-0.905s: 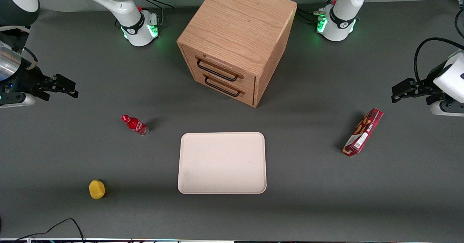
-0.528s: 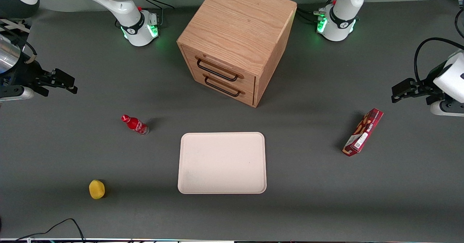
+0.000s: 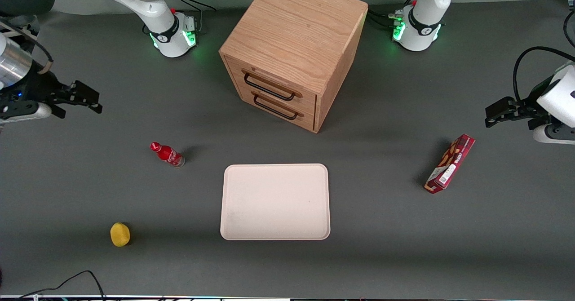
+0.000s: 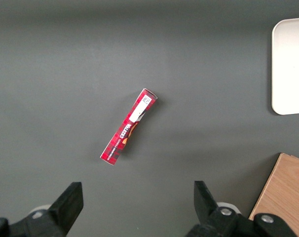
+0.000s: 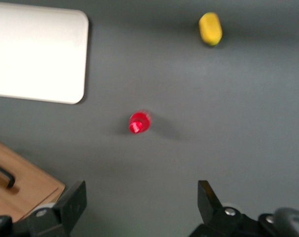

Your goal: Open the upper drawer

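1. The gripper (image 3: 92, 101) is held up high near the working arm's end of the table, with its fingers spread wide and nothing in them.
2. The wrong handle could be caught — the bottom drawer (image 3: 278, 108) has one just like it.
3. The upper drawer (image 3: 269, 85) is seen shut in the oak cabinet (image 3: 296, 31), well apart from the gripper.
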